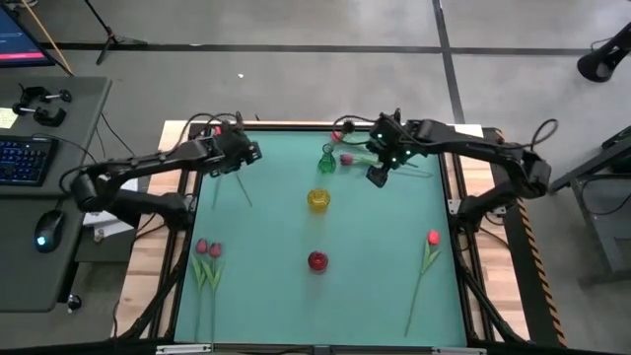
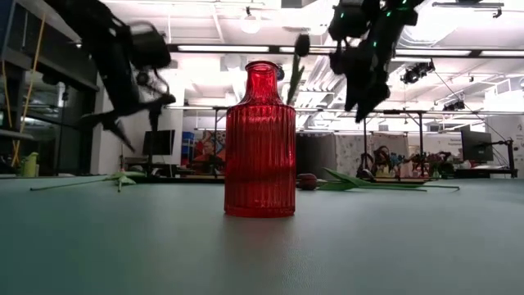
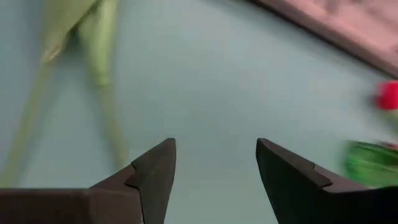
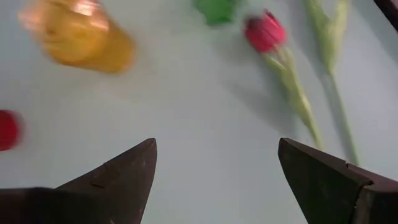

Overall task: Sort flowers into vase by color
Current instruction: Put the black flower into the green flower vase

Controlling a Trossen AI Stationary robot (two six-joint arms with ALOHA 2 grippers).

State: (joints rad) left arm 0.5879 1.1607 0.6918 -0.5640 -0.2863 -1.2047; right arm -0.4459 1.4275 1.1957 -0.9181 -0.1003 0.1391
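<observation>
— What's on your left side?
— My left gripper [image 1: 240, 168] hangs over the table's far left, jaws apart, holding nothing; a green stem [image 1: 243, 190] lies just below it. Two pink flowers [image 1: 208, 248] lie near the front left.
— And across?
— Green vase [image 1: 326, 160], yellow vase [image 1: 318, 198], red vase [image 1: 316, 260] in the middle. My right gripper [image 1: 378, 176] is wide open, empty, beside a pink flower [image 1: 347, 159]. A red flower [image 1: 433, 238] lies on the right.

Three vases stand upright in a line down the mat's centre: green vase [image 1: 327, 159] at 12 o'clock, yellow vase [image 1: 318, 198] central, red vase [image 1: 316, 260] at 6 o'clock; two pink tulips [image 1: 207, 262] lie flat at 8 o'clock; a red tulip [image 1: 426, 266] lies at 4 o'clock; a maroon tulip [image 1: 347, 158] lies just beside the green vase at 1 o'clock.
</observation>
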